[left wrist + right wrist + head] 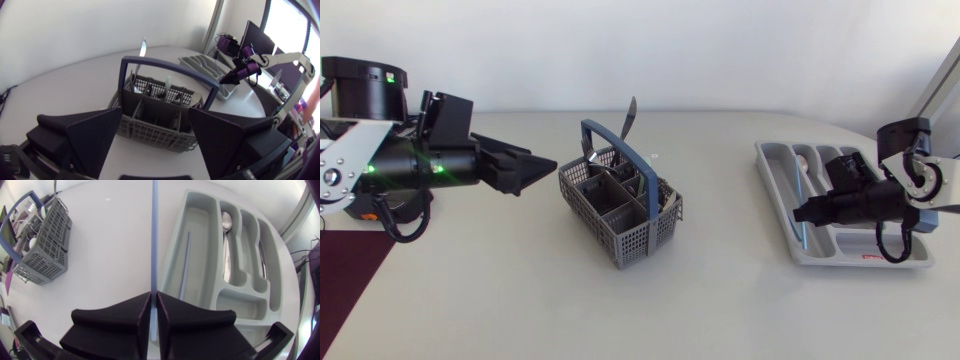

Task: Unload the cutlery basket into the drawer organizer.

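The grey cutlery basket (620, 210) with a blue handle (625, 150) stands mid-table. It holds several pieces, and a knife (630, 118) sticks up at its far side. My left gripper (542, 175) hovers open just left of it. In the left wrist view the basket (160, 127) lies ahead between the spread fingers (95, 135). My right gripper (800, 213) is over the near left edge of the grey drawer organizer (775, 165). It is shut on a thin pale blue piece of cutlery (154, 240). A spoon (227, 225) and a blue piece (185, 265) lie in the organizer (200, 210).
A dark red mat (345, 275) covers the table's front left corner under my left arm. Bare tabletop (730, 220) lies between basket and organizer.
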